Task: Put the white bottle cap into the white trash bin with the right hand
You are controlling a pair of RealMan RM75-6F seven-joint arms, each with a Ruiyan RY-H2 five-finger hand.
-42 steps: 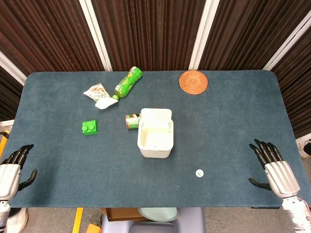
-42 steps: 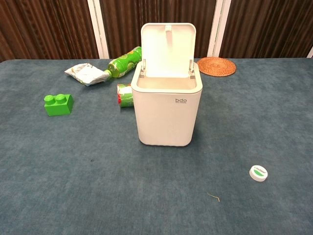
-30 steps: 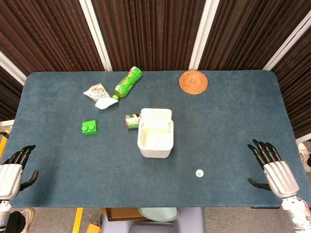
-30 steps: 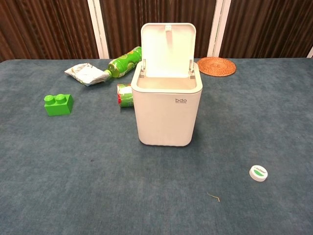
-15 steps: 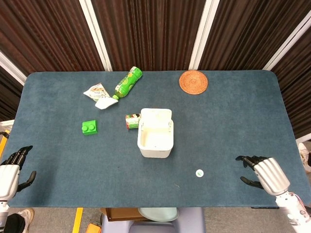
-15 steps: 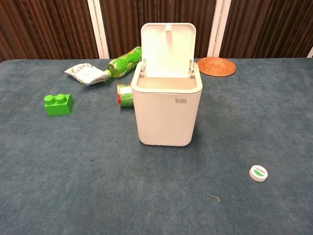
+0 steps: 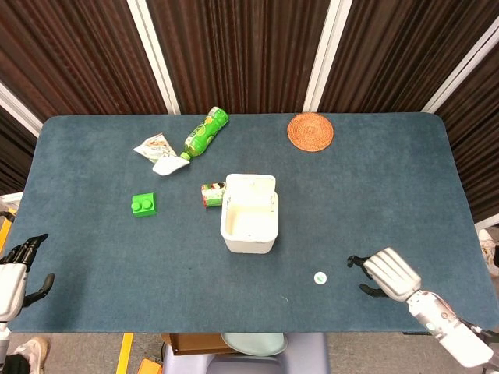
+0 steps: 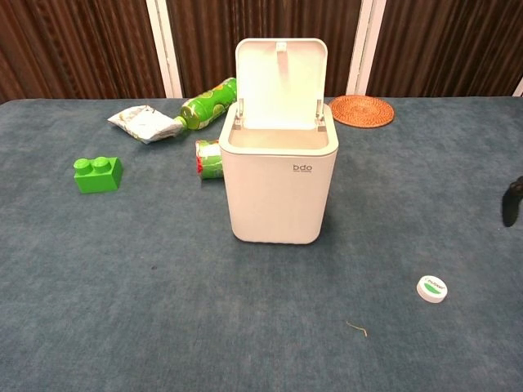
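Setting: dark corrugated wall panels with pale vertical strips behind a table (image 7: 101, 257) covered in blue-grey felt.

Left hand (image 7: 14, 276): at the table's near left corner, at its edge, fingers apart, holding nothing.

Green toy block (image 7: 143, 205): left half of the table, about midway between far and near edges.

Crumpled snack wrapper (image 7: 157, 153): toward the far edge, left of centre; a green bottle (image 7: 204, 132) lies on its side just beside it, cap end at the wrapper.

Small green-and-red packet (image 7: 212, 194): lying against the left side of the bin.

White trash bin (image 8: 279, 175): centre of the table, upright, lid tipped up and back, mouth exposed.

Woven orange coaster (image 7: 310, 132): near the far edge, right of centre.

White bottle cap (image 7: 320, 277): on the felt near the near edge, right of the bin and well apart from it; green print on top.

Right hand (image 7: 383, 274): just right of the cap, not touching it, dark fingers (image 7: 356, 260) spread and pointing toward it, empty. The chest view shows only a dark fingertip at its right border.
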